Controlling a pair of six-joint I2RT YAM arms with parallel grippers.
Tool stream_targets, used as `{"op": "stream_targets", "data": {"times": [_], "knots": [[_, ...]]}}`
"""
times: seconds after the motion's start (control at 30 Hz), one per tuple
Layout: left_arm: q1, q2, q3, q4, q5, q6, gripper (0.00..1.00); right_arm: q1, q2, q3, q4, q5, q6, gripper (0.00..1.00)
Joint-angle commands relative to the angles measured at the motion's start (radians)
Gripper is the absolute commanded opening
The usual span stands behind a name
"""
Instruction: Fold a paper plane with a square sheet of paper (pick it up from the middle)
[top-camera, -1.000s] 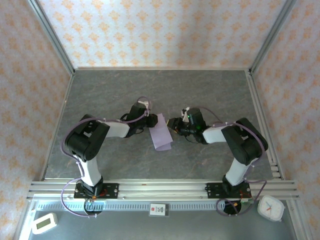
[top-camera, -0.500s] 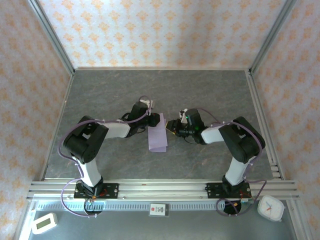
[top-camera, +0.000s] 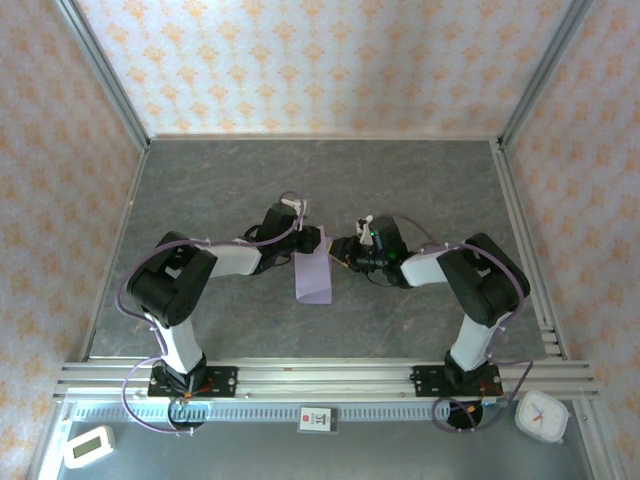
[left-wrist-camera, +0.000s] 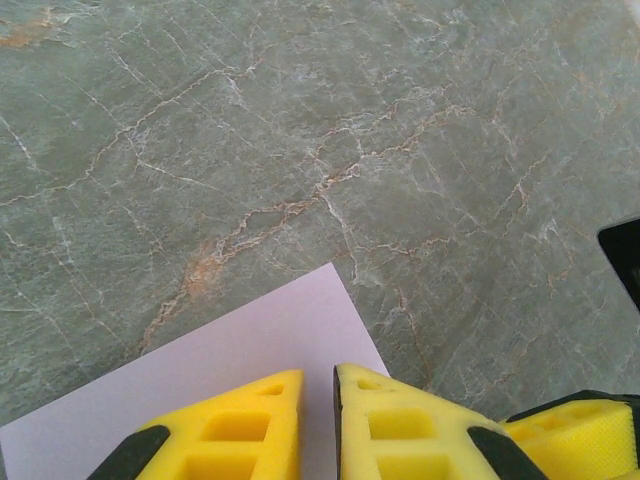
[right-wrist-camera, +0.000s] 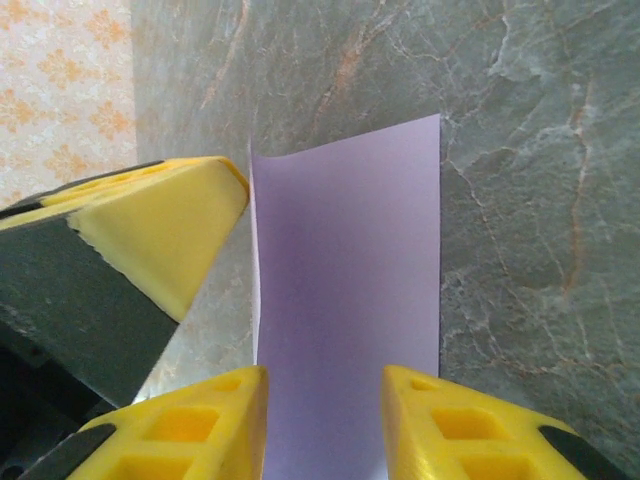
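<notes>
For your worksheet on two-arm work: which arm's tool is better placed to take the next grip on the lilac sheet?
Right, probably. The right tool stands open astride the sheet, free to close. The left tool is pinched shut on the sheet, holding it.

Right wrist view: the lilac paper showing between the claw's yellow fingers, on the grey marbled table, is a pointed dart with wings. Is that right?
Not quite: it is no dart. The right wrist view shows the lilac paper as a plain rectangle with square far corners, with no point and no wings. The rest holds: it shows between the yellow fingers of the right claw, on the grey marbled table.
</notes>
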Motion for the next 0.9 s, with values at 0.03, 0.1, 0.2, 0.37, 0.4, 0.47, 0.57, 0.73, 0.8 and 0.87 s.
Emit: {"op": "stream_targets", "data": {"times": [0.03, 0.1, 0.2, 0.37, 0.4, 0.47, 0.57, 0.73, 0.8, 0.87], "knots": [[-0.012, -0.004, 0.015, -0.013, -0.019, 0.017, 0.18, 0.007, -0.027, -0.019, 0.066, 0.011, 0.026, 0.34], [-0.013, -0.006, 0.015, -0.012, -0.019, 0.017, 0.18, 0.007, -0.041, -0.031, 0.064, 0.016, 0.026, 0.33], [-0.013, -0.003, 0.015, -0.011, -0.02, 0.017, 0.18, 0.009, -0.036, -0.031, 0.071, 0.009, 0.032, 0.33], [-0.015, -0.002, 0.014, -0.01, -0.02, 0.017, 0.18, 0.023, -0.016, -0.01, 0.073, 0.0, 0.034, 0.34], [-0.014, -0.003, 0.014, -0.011, -0.02, 0.018, 0.18, 0.025, -0.013, -0.006, 0.075, -0.002, 0.034, 0.34], [-0.016, -0.003, 0.014, -0.009, -0.02, 0.017, 0.18, 0.033, -0.009, 0.002, 0.074, 0.0, 0.035, 0.34], [-0.018, -0.001, 0.015, -0.01, -0.02, 0.018, 0.18, 0.038, -0.001, 0.009, 0.072, 0.001, 0.035, 0.33], [-0.021, -0.001, 0.018, -0.011, -0.025, 0.02, 0.18, 0.04, -0.01, 0.003, 0.07, 0.008, 0.035, 0.33], [-0.02, -0.001, 0.015, -0.013, -0.028, 0.02, 0.18, 0.04, -0.027, -0.01, 0.071, 0.014, 0.034, 0.33], [-0.021, -0.003, 0.013, -0.012, -0.029, 0.018, 0.18, 0.04, -0.048, -0.029, 0.072, 0.024, 0.034, 0.34]]}}
